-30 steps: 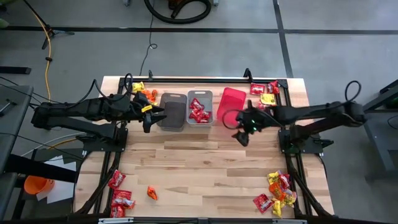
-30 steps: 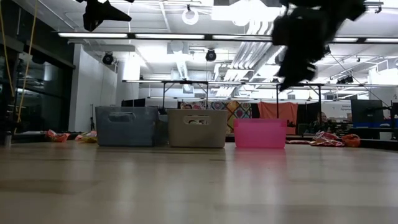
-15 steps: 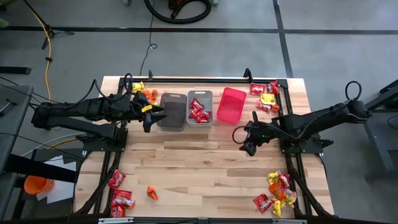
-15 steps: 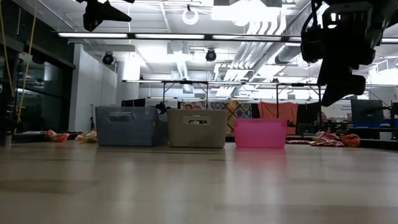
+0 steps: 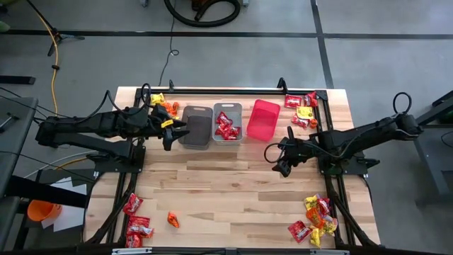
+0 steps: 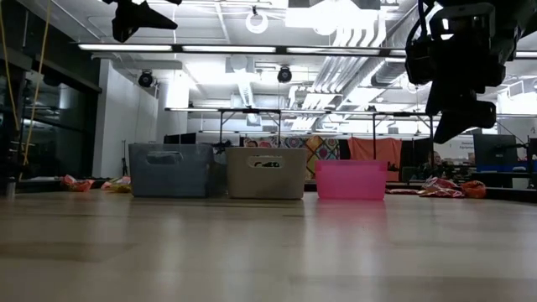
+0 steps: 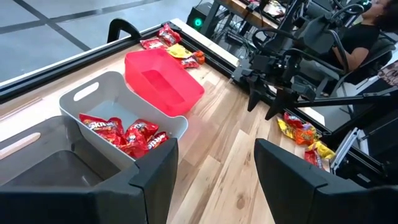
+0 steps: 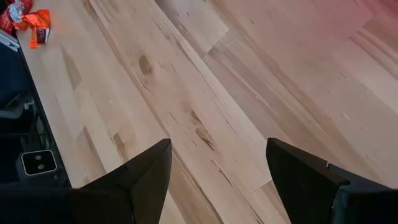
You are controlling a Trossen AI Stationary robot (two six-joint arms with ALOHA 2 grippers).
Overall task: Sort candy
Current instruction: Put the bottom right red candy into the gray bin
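Note:
Three bins stand in a row at the far middle: a brown bin [image 5: 196,127], a grey bin [image 5: 228,122] holding red candy [image 7: 124,134], and a pink bin [image 5: 263,119]. More candy lies in piles at the far left [image 5: 161,103], far right [image 5: 303,106], near left [image 5: 136,219] and near right [image 5: 315,216]. My left gripper [image 5: 173,134] hangs open beside the brown bin's left side, nothing between its fingers [image 7: 214,180]. My right gripper [image 5: 280,167] hangs open over bare wood on the near side of the pink bin, empty [image 8: 217,180].
A single orange sweet [image 5: 172,219] lies alone near the front left. Black frame rails [image 5: 233,90] run along the table's far edge and sides. Bare wood [image 5: 233,184] spans the middle of the table between the bins and the near piles.
My right gripper has gone from the pink bin's near end toward the table's near edge and a little right, sinking somewhat and rolling about its own axis, then come to rest. It stays open and empty.

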